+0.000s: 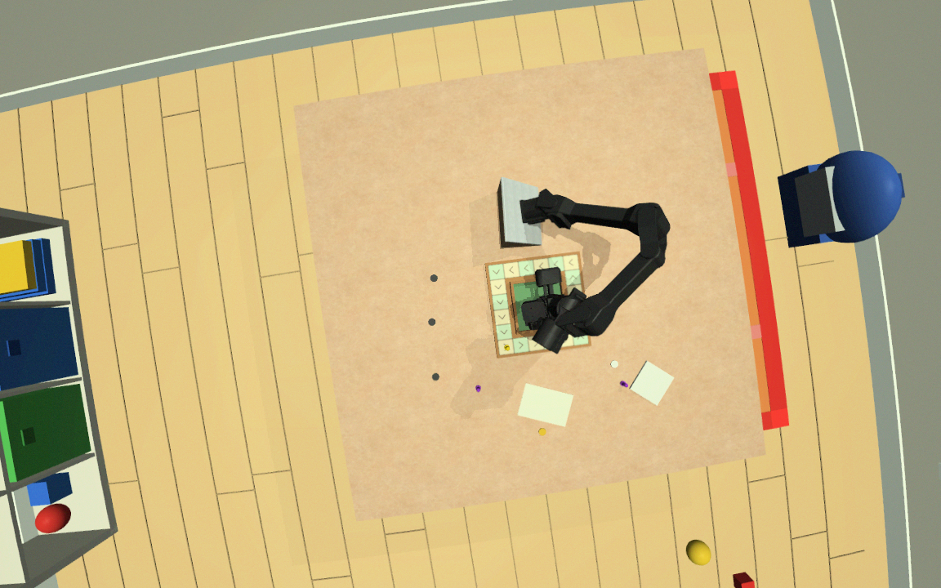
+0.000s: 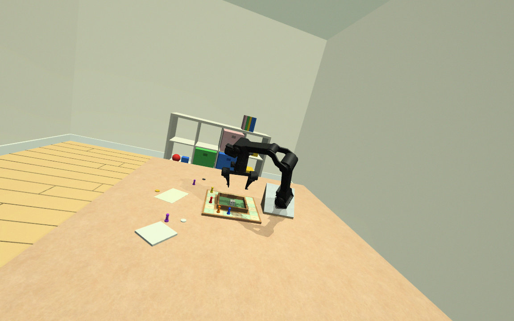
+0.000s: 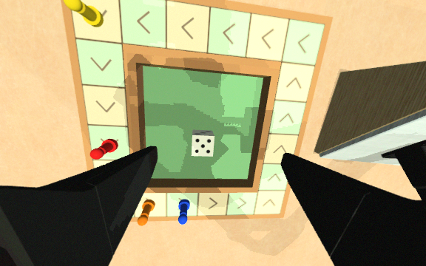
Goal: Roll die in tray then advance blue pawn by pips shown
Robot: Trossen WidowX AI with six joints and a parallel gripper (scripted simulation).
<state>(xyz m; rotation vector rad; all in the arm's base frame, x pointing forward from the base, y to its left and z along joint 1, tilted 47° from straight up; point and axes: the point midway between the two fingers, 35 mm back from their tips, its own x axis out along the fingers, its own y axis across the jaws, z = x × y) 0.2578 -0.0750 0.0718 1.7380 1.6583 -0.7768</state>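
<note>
The white die is in the tray, clear of my fingers. Its face toward the wrist camera shows five pips; whether it is fully at rest I cannot tell. My gripper is open and empty above the tray. The blue pawn stands upright on the board's bottom row in the wrist view, where arrows point right. The orange pawn is one square behind it. The fingers hide the bottom-left corner there. My arm hides the blue pawn in the top view.
The red pawn stands on the left column and the yellow pawn on the top-left corner. A grey-topped block under the arm's base is beside the board. Two purple pawns and pale sheets lie off the board.
</note>
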